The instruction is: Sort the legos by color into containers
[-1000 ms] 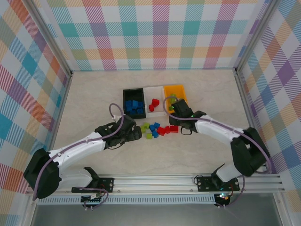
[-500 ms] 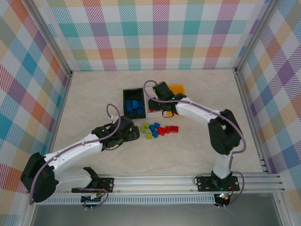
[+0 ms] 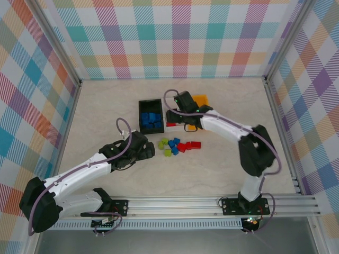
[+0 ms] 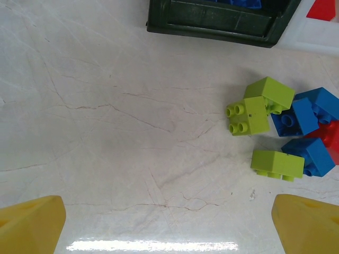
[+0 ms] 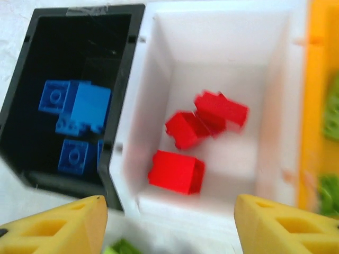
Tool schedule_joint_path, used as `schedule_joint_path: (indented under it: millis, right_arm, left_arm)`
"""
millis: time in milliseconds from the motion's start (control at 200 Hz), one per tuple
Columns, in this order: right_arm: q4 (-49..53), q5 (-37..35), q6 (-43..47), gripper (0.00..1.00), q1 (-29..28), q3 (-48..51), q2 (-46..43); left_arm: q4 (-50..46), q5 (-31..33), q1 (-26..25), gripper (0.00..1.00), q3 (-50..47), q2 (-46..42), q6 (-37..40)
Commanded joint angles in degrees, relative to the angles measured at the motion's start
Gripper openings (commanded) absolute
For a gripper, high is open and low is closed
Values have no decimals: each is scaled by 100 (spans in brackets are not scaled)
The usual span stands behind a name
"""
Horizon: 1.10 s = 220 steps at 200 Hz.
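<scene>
Loose legos lie mid-table: lime green (image 4: pixel 246 114), blue (image 4: pixel 296 116) and red (image 3: pixel 195 144). My left gripper (image 3: pixel 151 151) (image 4: pixel 169 233) hovers open just left of this pile, nothing between its yellow fingertips (image 4: pixel 32 225). My right gripper (image 3: pixel 177 120) (image 5: pixel 172 227) hangs open over the near wall of the white bin (image 5: pixel 222 42), which holds four red bricks (image 5: pixel 177 172). The black bin (image 5: pixel 32 106) (image 3: pixel 143 106) holds blue bricks (image 5: pixel 79 111). The orange bin (image 5: pixel 318 63) (image 3: pixel 201 99) holds green bricks (image 5: pixel 328 193).
The three bins stand side by side at the table's middle, black left, white centre, orange right. Bare marbled tabletop (image 3: pixel 106 116) lies around them. Aluminium rails and checked walls (image 3: pixel 32 106) enclose the table on three sides.
My right arm has swung from beside the loose pile to over the white bin, and its jaws have opened. My left gripper has drawn back slightly toward the near left.
</scene>
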State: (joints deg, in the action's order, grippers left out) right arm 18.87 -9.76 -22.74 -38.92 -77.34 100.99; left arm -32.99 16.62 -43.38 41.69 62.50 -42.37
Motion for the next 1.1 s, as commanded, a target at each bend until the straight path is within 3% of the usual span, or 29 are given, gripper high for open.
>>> schedule_joint_path:
  millis: [0, 90, 275, 710, 1095]
  right_arm:
    - [-15, -25, -133, 53, 63, 836, -825]
    - [30, -4, -234, 42, 202, 1601, -1244]
    - [-36, -85, -319, 35, 505, 2451, -1279]
    - [-76, -318, -193, 27, 728, 2017, -90]
    - [671, 289, -784, 27, -58, 3398, -1636]
  left_arm:
    - [-89, 106, -42, 100, -56, -109, 79]
    - [-50, 82, -41, 100, -77, -94, 99]
    - [18, 14, -38, 100, -82, -21, 108]
    - [-116, 69, -39, 100, -32, -177, 130]
    - [43, 65, -34, 100, -118, -74, 159]
